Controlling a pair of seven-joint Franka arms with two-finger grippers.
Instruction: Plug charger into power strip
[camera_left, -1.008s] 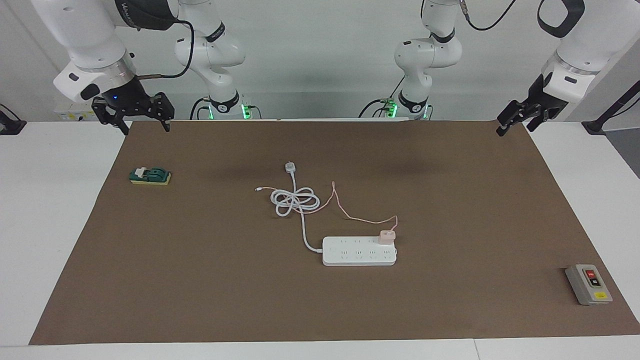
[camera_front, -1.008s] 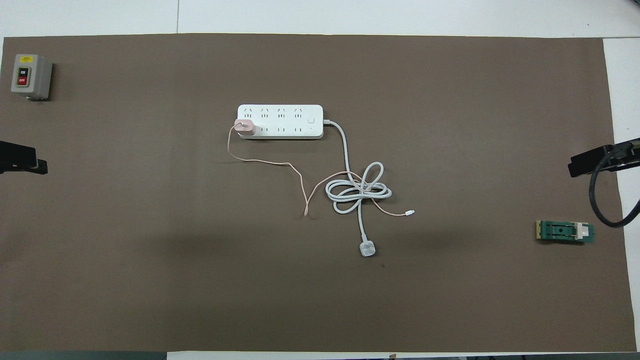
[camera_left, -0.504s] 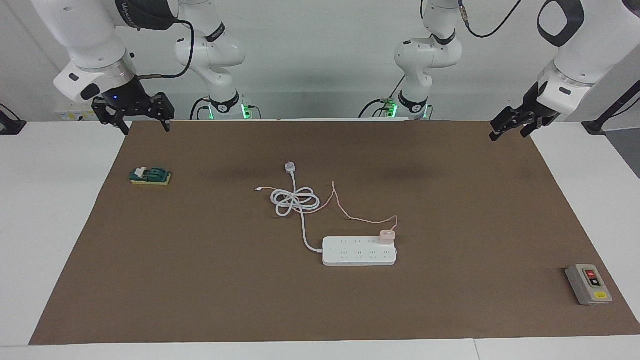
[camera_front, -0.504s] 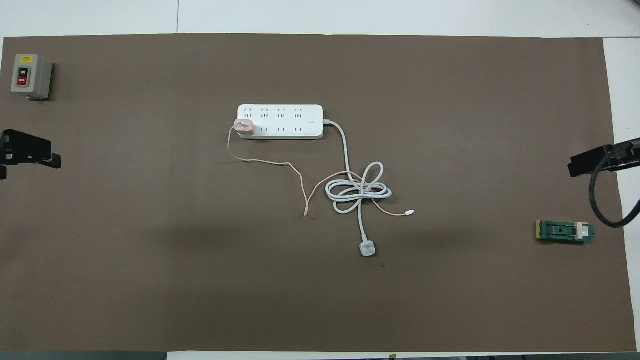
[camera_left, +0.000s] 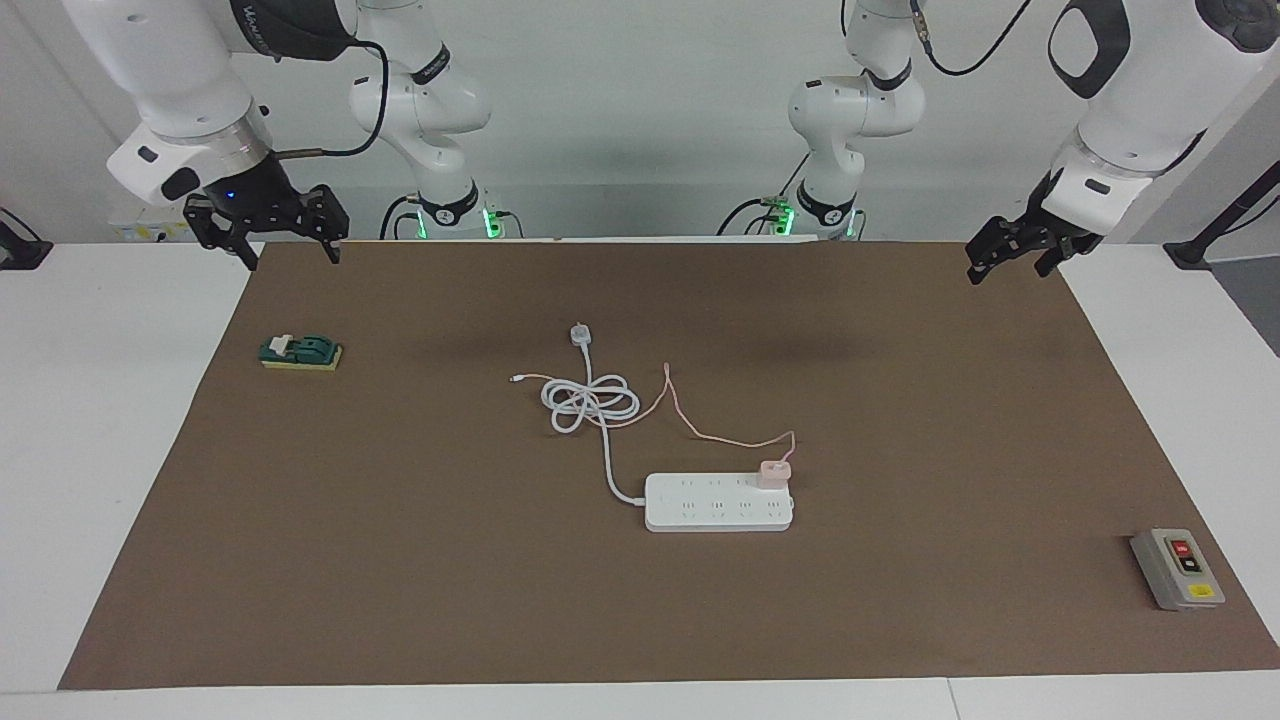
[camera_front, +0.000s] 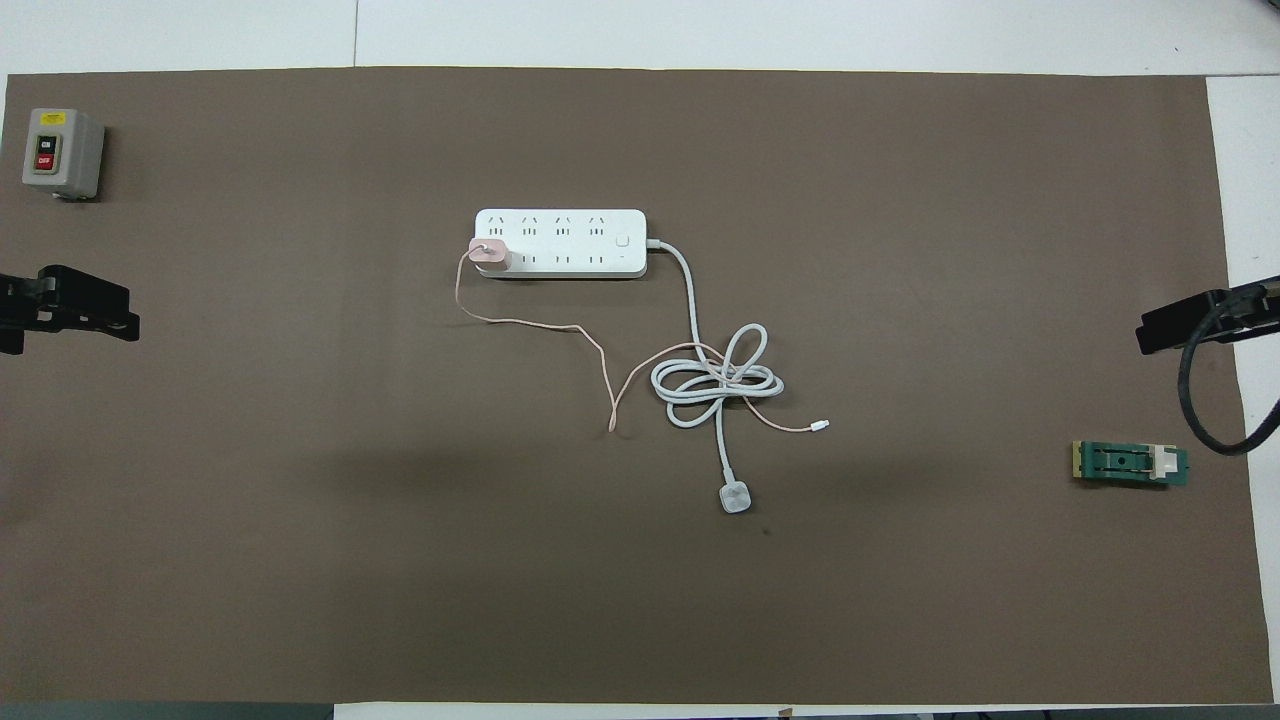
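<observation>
The white power strip (camera_left: 700, 505) (camera_front: 570, 240) lies flat in the middle of the brown mat. The pale-pink charger (camera_left: 774, 472) (camera_front: 489, 254) stands on the strip's end socket, in the row nearer to the robots, toward the left arm's end. Its thin pink cable (camera_left: 720, 438) trails off toward the robots. My left gripper (camera_left: 1005, 265) (camera_front: 125, 318) hangs open and empty over the mat's edge at its own end, well away from the strip. My right gripper (camera_left: 292, 258) (camera_front: 1150, 335) waits open and empty over the mat's edge at its own end.
The strip's thick white cord coils (camera_left: 590, 400) nearer to the robots and ends in a white plug (camera_left: 580, 334) (camera_front: 736, 498). A grey box with red and black buttons (camera_left: 1177, 568) (camera_front: 60, 152) sits at the left arm's end. A green block (camera_left: 300, 352) (camera_front: 1130, 463) lies at the right arm's end.
My left gripper has moved in over the mat toward the middle of the table. The right arm, the charger and the strip have stayed in place.
</observation>
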